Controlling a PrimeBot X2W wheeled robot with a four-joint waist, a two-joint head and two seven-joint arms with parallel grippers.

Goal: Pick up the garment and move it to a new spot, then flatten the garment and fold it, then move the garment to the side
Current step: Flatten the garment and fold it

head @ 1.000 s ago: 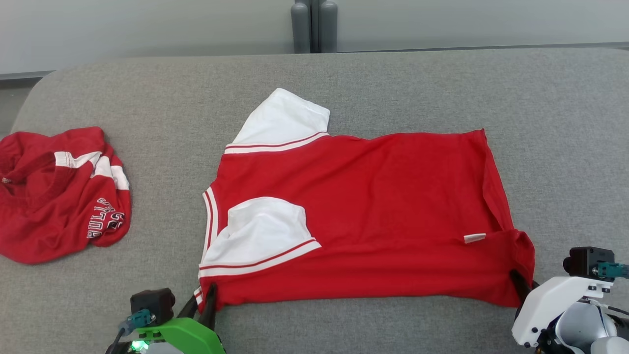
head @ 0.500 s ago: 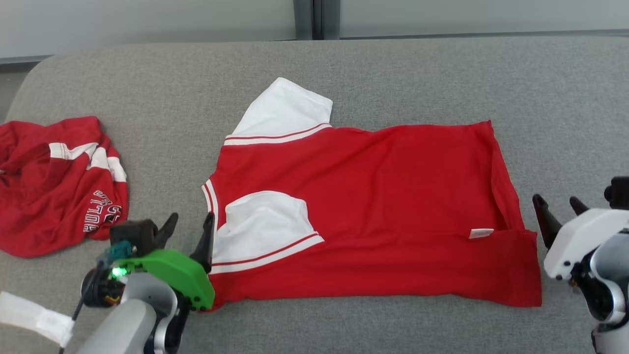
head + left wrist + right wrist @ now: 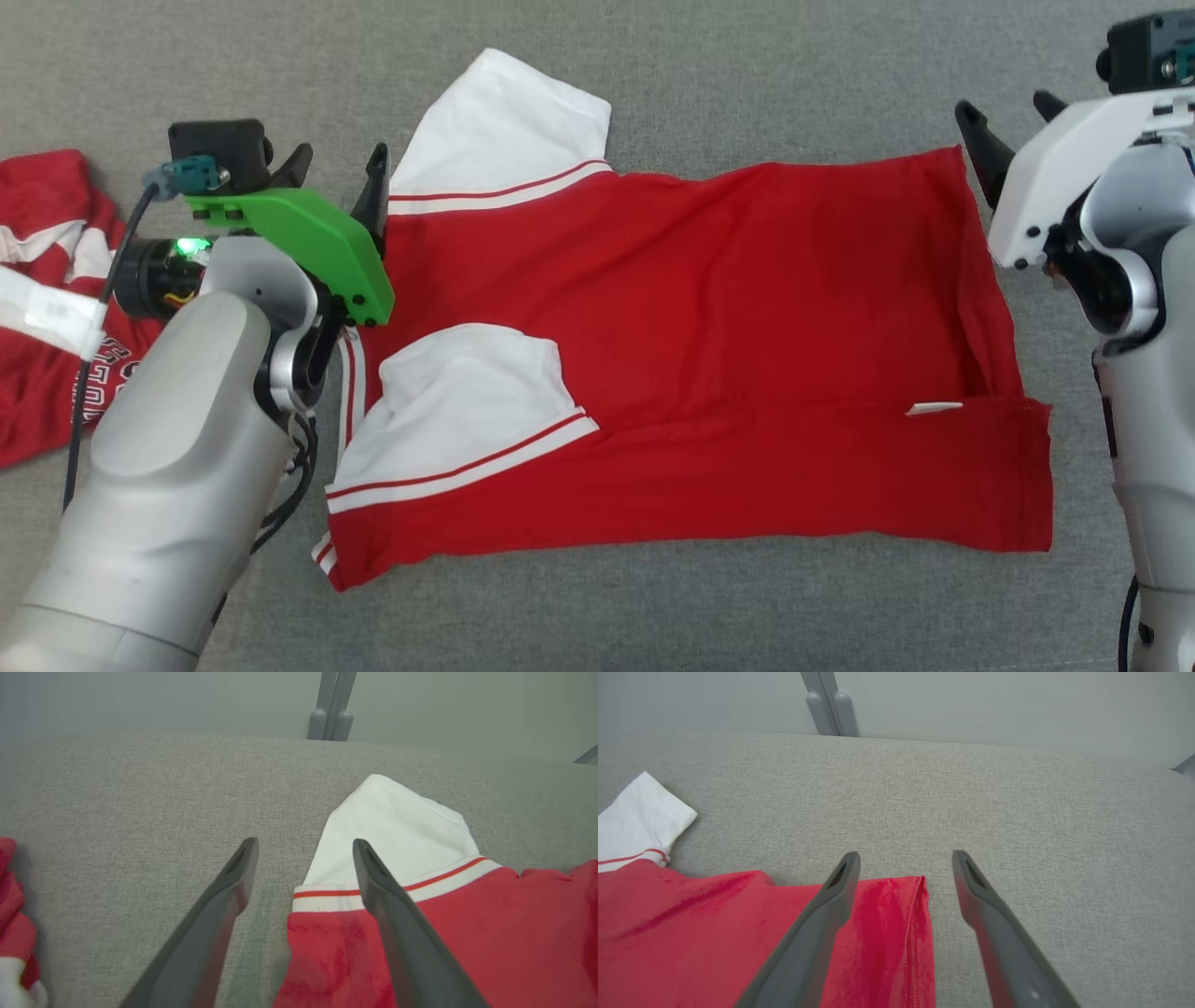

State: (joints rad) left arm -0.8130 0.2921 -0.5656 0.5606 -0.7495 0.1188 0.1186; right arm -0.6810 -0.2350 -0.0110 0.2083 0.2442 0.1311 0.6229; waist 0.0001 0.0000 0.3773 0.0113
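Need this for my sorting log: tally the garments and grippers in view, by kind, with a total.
Garments: 2, the spread shirt and the crumpled garment
Grippers: 2, the left gripper and the right gripper, both open
Total: 4

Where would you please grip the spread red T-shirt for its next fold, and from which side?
Probably its two far corners: the shoulder seam by the white sleeve and the far hem corner, from above at either end. The red T-shirt has its near edge already folded over, the far edge lies flat, and the open left gripper and right gripper hover by those corners.
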